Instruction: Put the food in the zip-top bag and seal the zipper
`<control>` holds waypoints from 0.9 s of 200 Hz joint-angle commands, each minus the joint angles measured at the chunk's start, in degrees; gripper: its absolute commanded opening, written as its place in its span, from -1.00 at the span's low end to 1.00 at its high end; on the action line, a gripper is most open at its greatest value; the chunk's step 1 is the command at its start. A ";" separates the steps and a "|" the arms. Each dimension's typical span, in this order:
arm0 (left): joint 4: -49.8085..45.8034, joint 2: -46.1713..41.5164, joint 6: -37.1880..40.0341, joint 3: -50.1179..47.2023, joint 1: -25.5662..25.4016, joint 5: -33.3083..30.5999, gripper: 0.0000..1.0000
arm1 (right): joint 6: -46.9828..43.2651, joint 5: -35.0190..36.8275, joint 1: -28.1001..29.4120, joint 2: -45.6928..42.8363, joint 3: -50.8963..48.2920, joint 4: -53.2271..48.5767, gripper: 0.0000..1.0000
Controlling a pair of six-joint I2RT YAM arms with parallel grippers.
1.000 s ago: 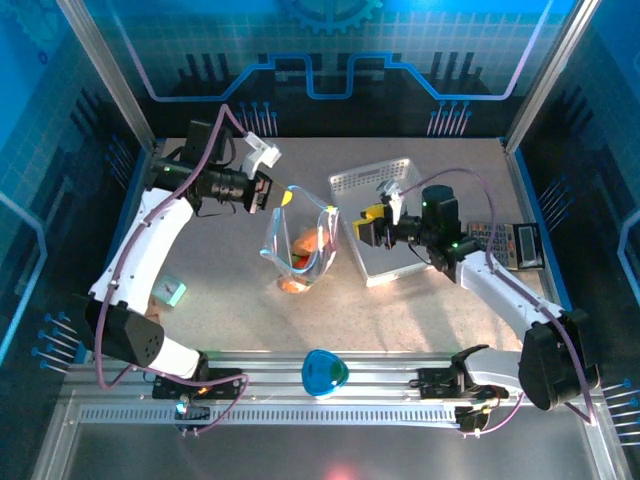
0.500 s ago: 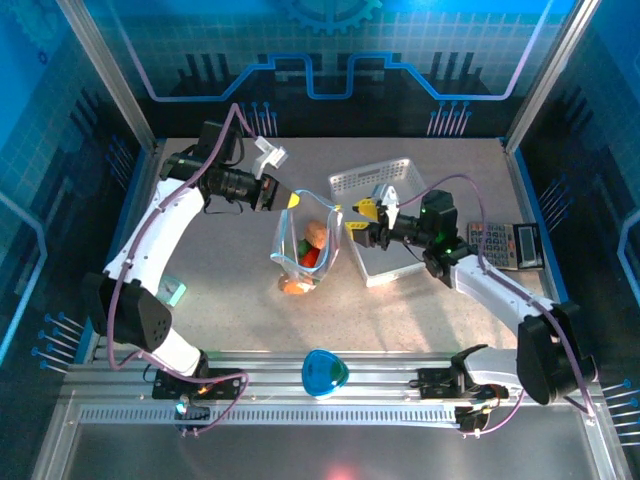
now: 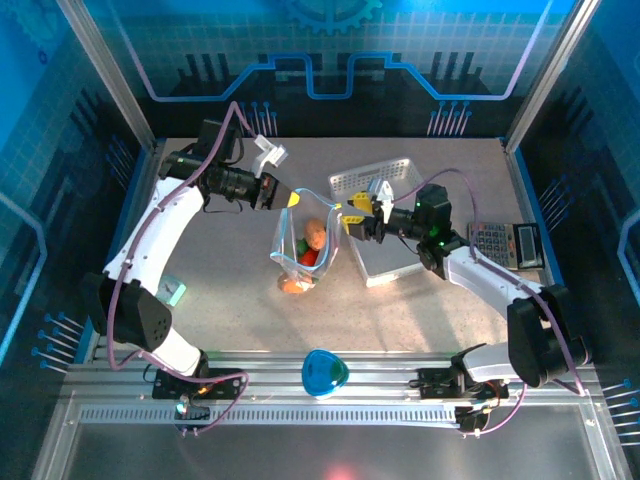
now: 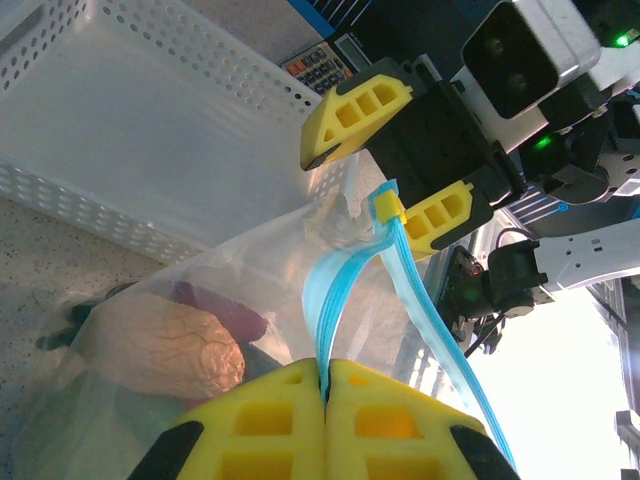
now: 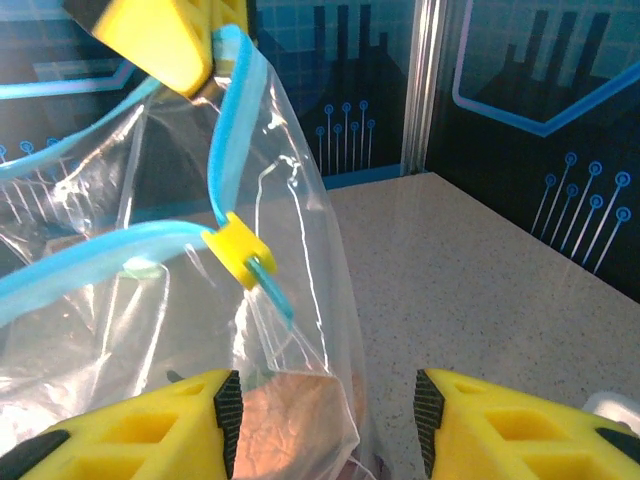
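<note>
A: Where is the zip-top bag [image 3: 305, 245] sitting?
B: Mid-table, just beside the basket [image 3: 372, 180], food [image 4: 165, 345] lying inside. The left gripper [image 4: 325, 375] is clamping the zipper [image 4: 325, 290] edge.
A: And the right gripper [image 5: 325, 410]?
B: Jaws are gaping, the yellow slider [image 5: 240, 258] hanging just ahead of them; bare table [image 3: 230, 290] is lying open nearer.

I see the white basket [image 3: 372, 181] under and behind the right jaws, the calculator [image 3: 505, 245] well behind them, beyond the basket.
</note>
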 commanded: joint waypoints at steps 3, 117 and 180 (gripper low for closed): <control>-1.04 0.64 1.61 2.06 0.50 2.30 -0.89 | 0.00 -2.59 0.87 0.16 2.23 2.77 -0.02; -0.75 0.74 1.18 2.15 0.61 2.47 -0.90 | -2.95 -5.48 2.26 2.11 8.32 -5.85 -0.39; -0.96 0.50 1.27 2.41 0.61 2.56 -0.90 | -4.14 -6.15 2.28 3.35 10.62 -12.93 -0.14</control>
